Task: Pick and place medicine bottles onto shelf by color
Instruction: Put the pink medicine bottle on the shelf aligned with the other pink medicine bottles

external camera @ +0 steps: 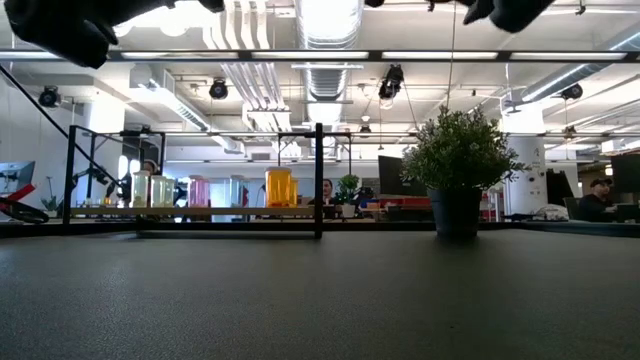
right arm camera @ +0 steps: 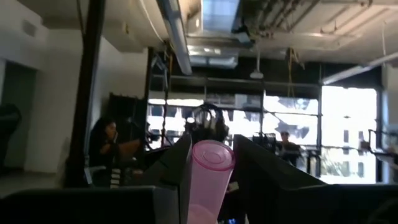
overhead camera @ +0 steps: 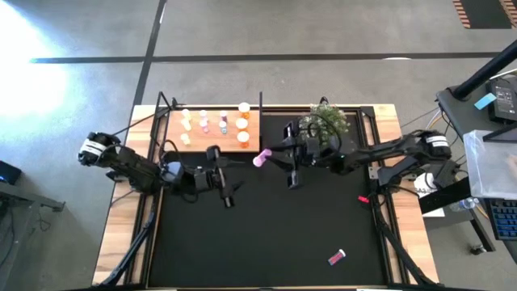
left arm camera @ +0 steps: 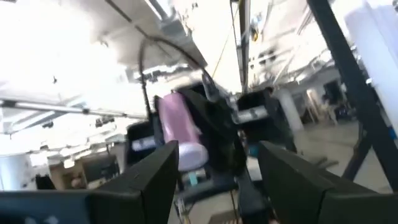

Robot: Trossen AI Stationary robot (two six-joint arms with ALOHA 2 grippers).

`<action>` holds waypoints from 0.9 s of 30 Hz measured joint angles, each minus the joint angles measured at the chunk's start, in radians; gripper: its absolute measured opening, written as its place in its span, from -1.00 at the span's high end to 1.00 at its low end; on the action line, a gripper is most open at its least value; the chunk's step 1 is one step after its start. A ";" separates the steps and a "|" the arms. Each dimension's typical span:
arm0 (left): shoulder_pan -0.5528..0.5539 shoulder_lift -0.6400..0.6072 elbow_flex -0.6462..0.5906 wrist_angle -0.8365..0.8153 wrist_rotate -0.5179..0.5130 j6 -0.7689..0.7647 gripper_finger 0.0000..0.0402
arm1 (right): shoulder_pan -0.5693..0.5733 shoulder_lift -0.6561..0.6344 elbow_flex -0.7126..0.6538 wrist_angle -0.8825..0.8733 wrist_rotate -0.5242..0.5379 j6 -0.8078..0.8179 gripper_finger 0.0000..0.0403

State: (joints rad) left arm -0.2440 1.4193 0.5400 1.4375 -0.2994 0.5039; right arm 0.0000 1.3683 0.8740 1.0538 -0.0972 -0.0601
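The right gripper [overhead camera: 271, 157] is closed on a pink bottle [overhead camera: 261, 158], holding it in the air above the mat [overhead camera: 266, 234], just off the shelf's [overhead camera: 212, 139] near right corner. The left gripper [overhead camera: 229, 187] hovers close by with its fingers spread and empty, pointed toward the bottle, so this looks like either a handover or the last carry to the shelf. The main risk, as I judge it, is contact: the two grippers are near each other and near the black post [overhead camera: 260, 103] at the shelf's edge, so a careless swing could knock the bottle loose or clip the post. A tilted release could also topple the bottles already standing on the board. Another pink bottle [overhead camera: 337, 257] lies well apart on the mat, toward the front right, with a small red item [overhead camera: 363, 198] nearer the right arm; both show only from above. The low view shows the shelved bottles upright in a row, an orange one [external camera: 279, 187] among them, and the plant [external camera: 458, 160] beside the shelf. The right wrist view gives the grip itself, the bottle [right arm camera: 210, 180] squeezed between the fingers [right arm camera: 171, 168]; the left wrist view shows it [left arm camera: 180, 127] from the side.
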 joint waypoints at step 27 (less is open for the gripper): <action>0.026 -0.004 0.055 0.049 0.011 0.052 -0.01 | 0.001 0.223 0.212 0.161 -0.061 0.010 0.55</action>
State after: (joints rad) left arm -0.2180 1.4155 0.5949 1.4863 -0.2887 0.5560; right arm 0.0013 1.5911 1.0855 1.2152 -0.1578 -0.0498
